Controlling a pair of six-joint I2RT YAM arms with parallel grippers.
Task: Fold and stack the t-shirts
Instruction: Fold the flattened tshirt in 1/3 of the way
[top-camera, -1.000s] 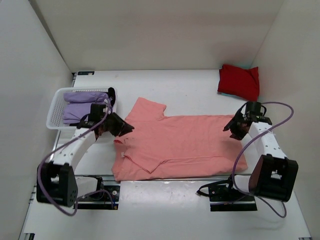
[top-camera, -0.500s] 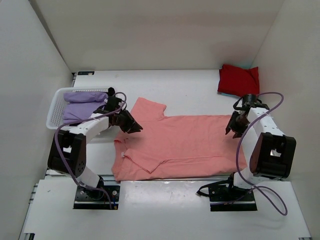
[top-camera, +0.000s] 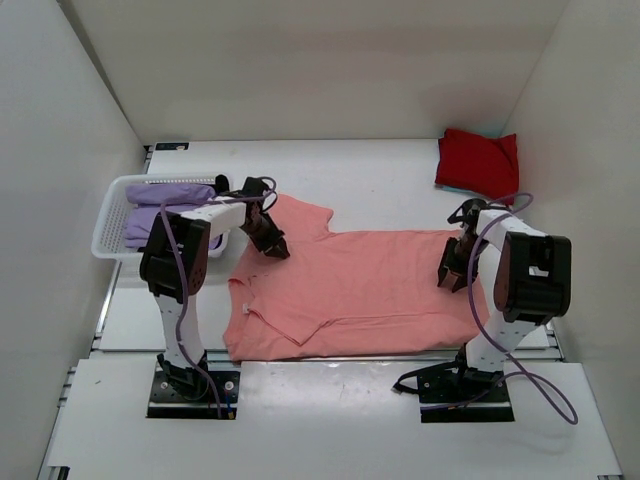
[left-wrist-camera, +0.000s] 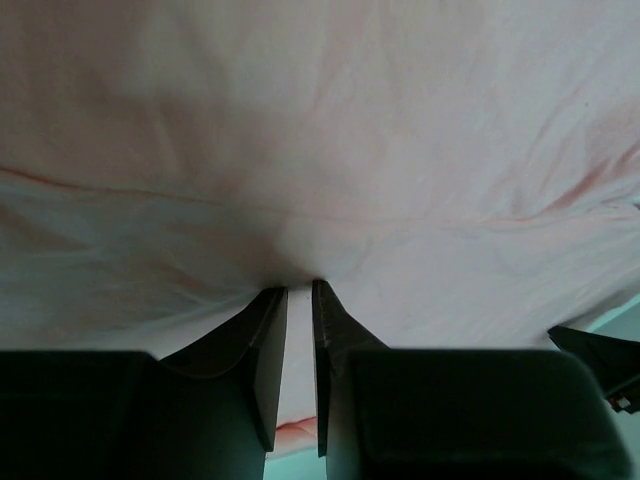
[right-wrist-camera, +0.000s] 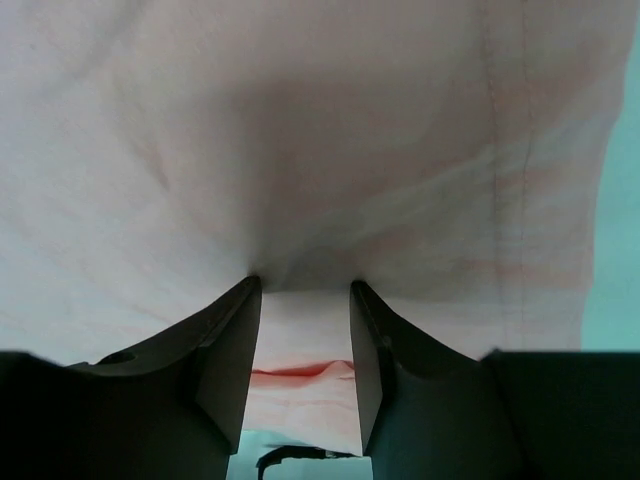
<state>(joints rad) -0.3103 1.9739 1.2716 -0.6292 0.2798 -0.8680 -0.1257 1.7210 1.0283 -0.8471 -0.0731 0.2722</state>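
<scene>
Lying flat on the white table (top-camera: 370, 180) is the salmon-pink t-shirt (top-camera: 360, 285), right between the two arms. The left gripper (top-camera: 273, 244) is down on the shirt's far left corner, by the sleeve that sticks out toward the back wall. Up close, its two dark fingers (left-wrist-camera: 268, 340) are almost together, with nothing pinched in the small gap, and the cloth lies flat under their tips. The right gripper (top-camera: 451, 277) is down on the other end of the shirt, near the bottom hem. Its fingers (right-wrist-camera: 230, 350) stand a bit wider, with a fold of pink cloth between them, but I cannot tell if they squeeze it tight. The shirt runs long from left to right, with its neck and sleeves at the left arm's side and its hem at the right arm's side. A red t-shirt (top-camera: 478, 162) sits folded in the far right corner. Some lavender t-shirts (top-camera: 165, 210) lie in a white basket (top-camera: 105, 240) on the left.
</scene>
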